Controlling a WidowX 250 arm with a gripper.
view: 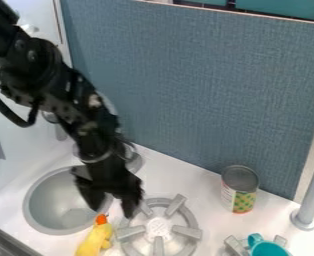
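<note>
My black gripper (111, 204) hangs down between the sink and the stove burner, its two fingers apart with nothing visible between them. Just below it in the view lies a yellow duck toy (95, 241) with an orange beak, its beak end nearest the fingertips. I cannot tell whether gripper and toy touch. The round metal sink (46, 220) is on the left, partly behind the gripper. Close by on the right is the grey burner (158, 229).
A metal can (240, 189) with a coloured label stands upright by the blue-grey back panel (220, 95). A teal cup (268, 247) sits on another burner at the bottom right, near a grey post (313, 192). A faucet is partly behind the arm.
</note>
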